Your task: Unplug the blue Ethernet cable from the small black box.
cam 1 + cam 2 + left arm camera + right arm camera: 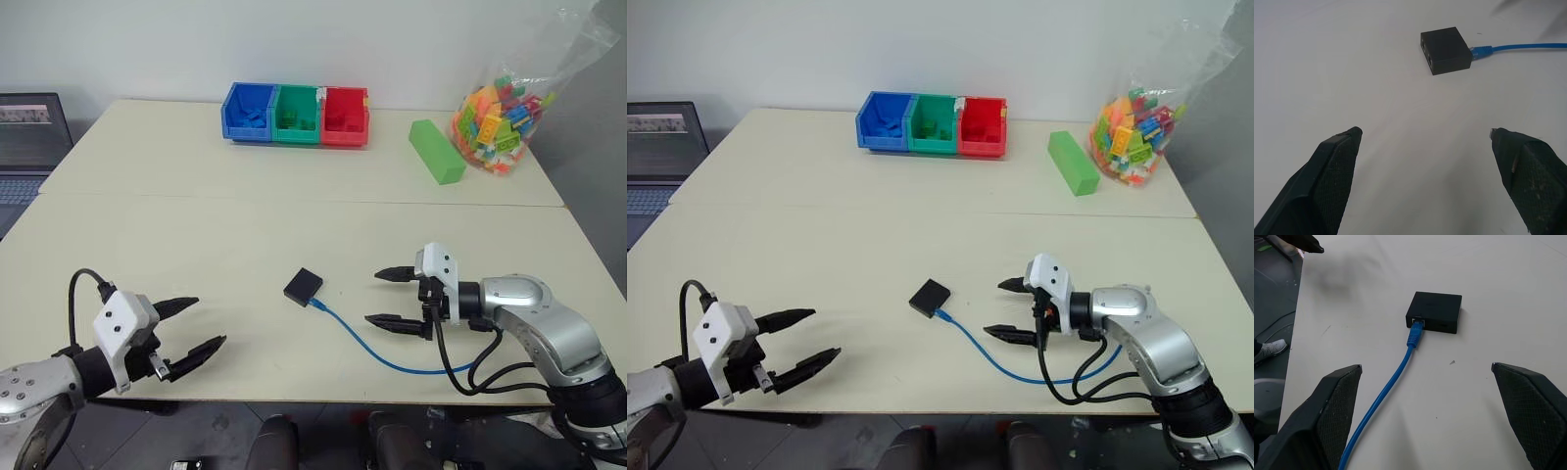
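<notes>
Black small box (304, 286) mid-table (196, 235), blue Ethernet cable (382, 354) still plugged in, trailing toward 4 o'clock. Right gripper (395, 297) released, spread, at box's 3 o'clock, bare tabletop between. Left gripper (188, 329) released at 8 o'clock near front edge.

Blue Ethernet cable (1393, 382) plugged into small black box (1434, 312), ahead of wide-spread right gripper (1425, 416) fingers.
</notes>
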You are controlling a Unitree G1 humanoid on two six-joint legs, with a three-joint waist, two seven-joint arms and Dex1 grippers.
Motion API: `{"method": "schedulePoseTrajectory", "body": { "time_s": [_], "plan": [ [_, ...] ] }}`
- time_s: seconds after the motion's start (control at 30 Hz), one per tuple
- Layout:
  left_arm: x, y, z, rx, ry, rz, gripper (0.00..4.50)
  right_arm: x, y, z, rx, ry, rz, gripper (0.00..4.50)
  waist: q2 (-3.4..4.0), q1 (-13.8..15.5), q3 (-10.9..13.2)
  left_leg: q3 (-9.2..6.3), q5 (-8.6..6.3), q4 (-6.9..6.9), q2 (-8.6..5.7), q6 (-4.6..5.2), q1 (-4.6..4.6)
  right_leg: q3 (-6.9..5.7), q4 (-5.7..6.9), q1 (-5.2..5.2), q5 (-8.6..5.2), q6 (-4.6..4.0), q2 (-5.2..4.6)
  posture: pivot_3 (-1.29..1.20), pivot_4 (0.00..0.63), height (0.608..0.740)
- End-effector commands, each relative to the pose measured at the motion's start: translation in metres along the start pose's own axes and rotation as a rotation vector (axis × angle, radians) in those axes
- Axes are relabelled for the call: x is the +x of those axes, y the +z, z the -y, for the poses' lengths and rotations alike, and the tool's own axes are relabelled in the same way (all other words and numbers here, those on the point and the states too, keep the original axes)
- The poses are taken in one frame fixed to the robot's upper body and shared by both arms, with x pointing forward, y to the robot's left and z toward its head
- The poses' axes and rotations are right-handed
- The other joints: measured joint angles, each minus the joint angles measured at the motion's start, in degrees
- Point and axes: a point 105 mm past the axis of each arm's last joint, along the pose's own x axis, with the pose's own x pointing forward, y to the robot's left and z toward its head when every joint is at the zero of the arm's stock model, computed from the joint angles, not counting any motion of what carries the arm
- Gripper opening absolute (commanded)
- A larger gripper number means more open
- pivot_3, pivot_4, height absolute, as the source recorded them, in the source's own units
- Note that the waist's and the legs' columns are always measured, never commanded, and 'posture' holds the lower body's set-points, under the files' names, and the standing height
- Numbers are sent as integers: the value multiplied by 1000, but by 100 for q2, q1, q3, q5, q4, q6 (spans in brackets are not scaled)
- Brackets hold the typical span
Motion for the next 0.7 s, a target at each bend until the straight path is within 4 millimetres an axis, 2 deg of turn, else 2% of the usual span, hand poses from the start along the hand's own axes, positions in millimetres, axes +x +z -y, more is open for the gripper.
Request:
{"method": "schedulePoseTrajectory", "body": {
  "time_s": [0.03,0.33,0.47,0.6,0.7],
  "plan": [
    [0,10,0,28,-7,40,4461,-4,10,1,-43,-6,31,4500,0,0,0,0,0,0,0,0,0,0,0,0,0,0,0,0,150,740],
    [3,12,2,27,-10,51,4461,-4,7,0,-45,-4,23,4500,0,0,0,0,0,0,0,0,0,0,0,0,0,0,0,0,150,740],
    [4,9,5,3,-65,23,4461,-2,7,-2,-49,1,20,4500,0,0,0,0,0,0,0,0,0,0,0,0,0,0,0,0,150,740],
    [1,12,9,-37,-156,14,4461,10,9,-4,-48,8,38,4500,1,-1,0,0,0,0,0,0,0,-2,1,-1,0,0,1,0,150,740],
    [1,11,7,-24,-176,1,4461,27,7,-5,-41,-2,47,4500,2,-6,1,0,0,0,5,0,1,-2,2,-2,0,0,1,0,150,740]
  ]
}}
